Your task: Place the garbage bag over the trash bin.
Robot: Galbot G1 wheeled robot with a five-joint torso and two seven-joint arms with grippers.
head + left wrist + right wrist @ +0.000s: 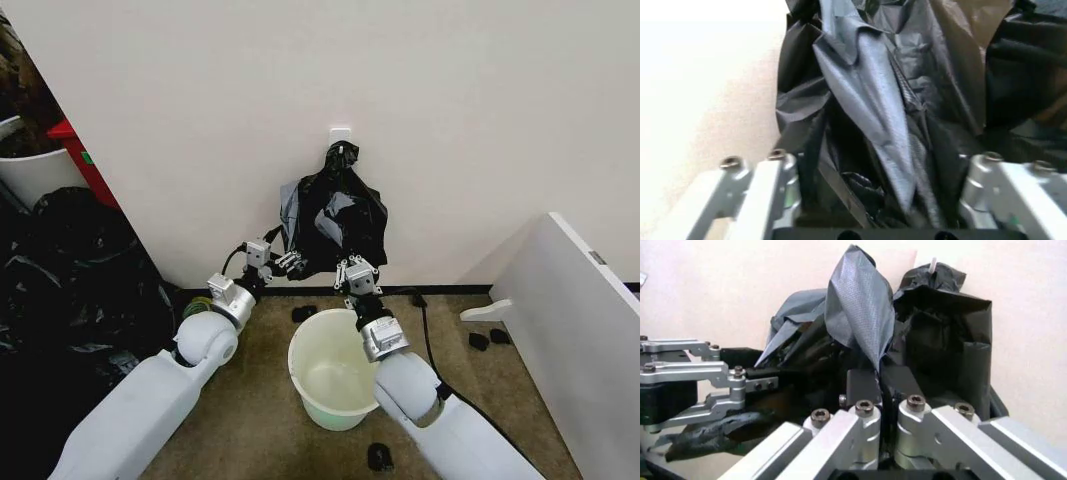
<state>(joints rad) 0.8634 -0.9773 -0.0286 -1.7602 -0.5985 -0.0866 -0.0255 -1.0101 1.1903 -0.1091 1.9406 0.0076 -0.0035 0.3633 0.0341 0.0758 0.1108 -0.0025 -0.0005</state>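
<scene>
**Both hands on the hanging bag, bin below**

Nearest, on the brown carpet [250, 400]: the trash bin [318, 400], cream-white, round, upright and open-mouthed, between the two forearms. A small dark object [380, 457] lies on the carpet just in front of it.

Above and just behind the bin's far rim, the right hand [357, 271] reaches up to the lower edge of the garbage bag [335, 215]. In the right wrist view its fingers [863, 415] stand close together with a fold of black film pinched between them.

The left hand [290, 262] comes in from the left side at the bag's lower left corner. In the left wrist view its fingers [783, 172] stand apart, with bunched bag folds [873, 125] filling the gap; whether they press the film I cannot tell.

The bag hangs against the wall [450, 120], gathered at the top by a small white wall plate [340, 133], grey sheen on its left folds.

Far left: a heap of black sacks [70, 290] and a white tub [35, 170] with a red part.
</scene>
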